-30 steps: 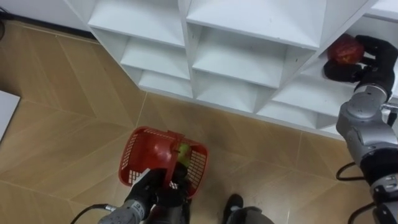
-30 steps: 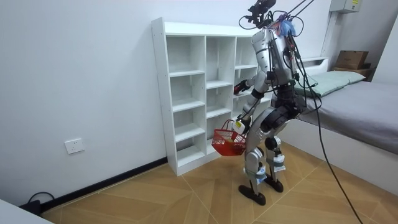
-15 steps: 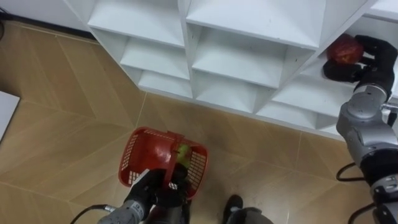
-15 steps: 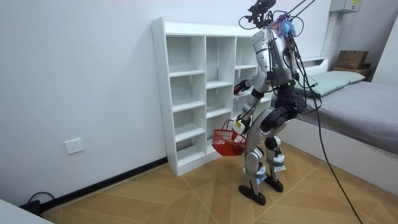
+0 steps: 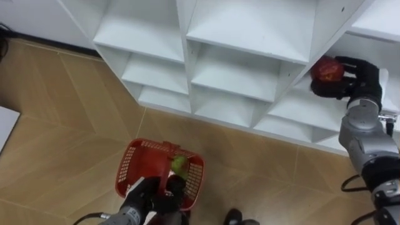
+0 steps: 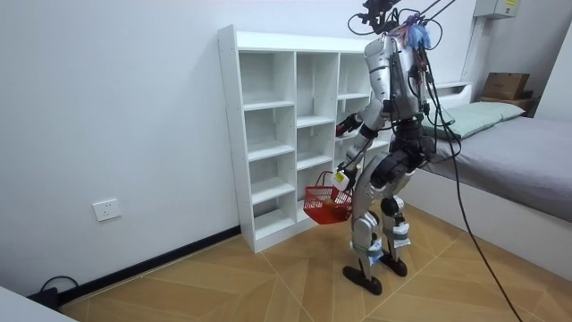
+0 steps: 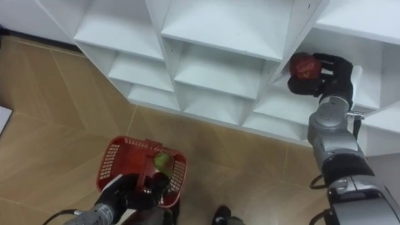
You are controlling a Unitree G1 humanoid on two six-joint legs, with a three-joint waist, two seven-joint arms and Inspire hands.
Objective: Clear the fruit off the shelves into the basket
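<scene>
- The robot stands upright on the wooden floor (image 5: 62,112), close in front of the white closet (image 5: 250,37) and facing its open compartments.
- Its right hand (image 5: 357,80) reaches into a compartment in the closet's right-hand column, as the robot faces it. The dark fingers are curled round a red fruit (image 5: 326,70).
- The red fruit sits in that grasp at the compartment's front edge, just above the shelf board. From here it is hard to tell whether it touches the board.
- The left hand (image 5: 155,189) hangs low in front of the closet's bottom shelves and seems to be closed round the handle of a red basket (image 5: 127,167).
- The basket is off the floor, clear of the closet's front and carried at about knee height in the room view.
- A green fruit (image 5: 179,164) lies inside the basket, on the side nearer the closet's right column.
- A bed (image 6: 518,152) stands beyond the closet, on the room view's right.
</scene>
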